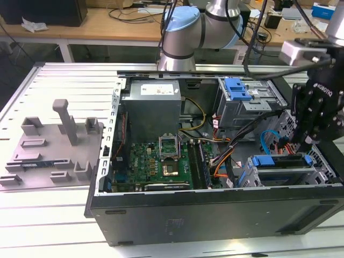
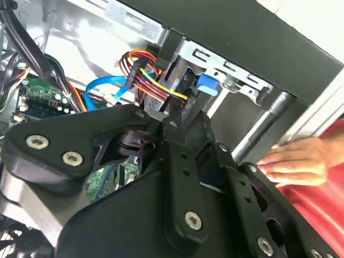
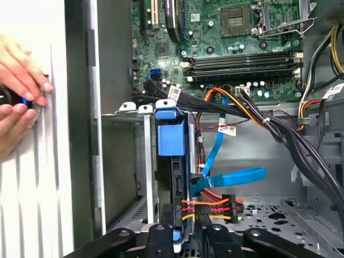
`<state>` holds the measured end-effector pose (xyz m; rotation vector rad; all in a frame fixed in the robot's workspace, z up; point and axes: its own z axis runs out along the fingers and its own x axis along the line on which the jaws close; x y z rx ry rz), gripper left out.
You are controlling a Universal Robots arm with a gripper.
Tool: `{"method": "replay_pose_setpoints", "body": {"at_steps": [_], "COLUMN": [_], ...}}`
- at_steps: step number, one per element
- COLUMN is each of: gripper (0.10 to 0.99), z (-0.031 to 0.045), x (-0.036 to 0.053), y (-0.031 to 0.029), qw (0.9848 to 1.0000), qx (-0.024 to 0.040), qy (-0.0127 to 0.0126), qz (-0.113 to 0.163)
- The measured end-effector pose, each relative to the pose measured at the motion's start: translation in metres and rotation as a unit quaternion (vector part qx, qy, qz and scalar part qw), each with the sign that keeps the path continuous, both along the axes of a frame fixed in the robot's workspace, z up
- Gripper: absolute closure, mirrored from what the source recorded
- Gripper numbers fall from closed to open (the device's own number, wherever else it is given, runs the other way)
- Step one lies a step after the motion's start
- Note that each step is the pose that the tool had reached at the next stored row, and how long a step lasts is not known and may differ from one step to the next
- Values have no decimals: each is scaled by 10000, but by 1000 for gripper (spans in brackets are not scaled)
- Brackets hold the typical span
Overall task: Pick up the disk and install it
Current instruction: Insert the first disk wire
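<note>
The disk (image 3: 171,161) is seen standing on edge in the metal drive cage (image 3: 134,161) at the front corner of the open computer case (image 1: 215,212), its blue carrier frame uppermost in the first wrist view and its long axis running straight from the gripper (image 3: 177,236) toward the motherboard (image 3: 231,48). The gripper is placed at the disk's near end, in line with that axis, so that the disk lies directly ahead of the jaws and not to either side. The two black fingers (image 3: 158,236) are seen close by the blue-edged end; whether the disk is truly clamped between them or not cannot be told from these views. In the exterior view the gripper (image 1: 309,142) hangs just above the blue-framed disk (image 1: 279,161) on the exterior view's right, with the disk lying level in its bay. A bundle of coloured power wires (image 3: 209,207) and a flat blue data cable (image 3: 231,177) sit just beside the disk's near end. A person's hand (image 3: 19,91) rests outside the case wall, well apart from the disk.
</note>
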<state>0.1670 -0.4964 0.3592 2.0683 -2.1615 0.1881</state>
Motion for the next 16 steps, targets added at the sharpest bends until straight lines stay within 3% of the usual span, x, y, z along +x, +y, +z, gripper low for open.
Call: {"method": "replay_pose_setpoints", "body": {"at_steps": [1,3,7,9,11,16], "gripper": [784,784,796,933,980,980], "z": [31,175,250,252,252,252], "x": [0,0,0,0,1,0], "y": [6,43,122,141,141,144], "qw": [10000,9999,9997,9996,9996,9996], "qx": [-22,-123,-242,-269,-270,-272], "qy": [0,0,0,0,0,0], "qz": [0,0,0,0,0,0]}}
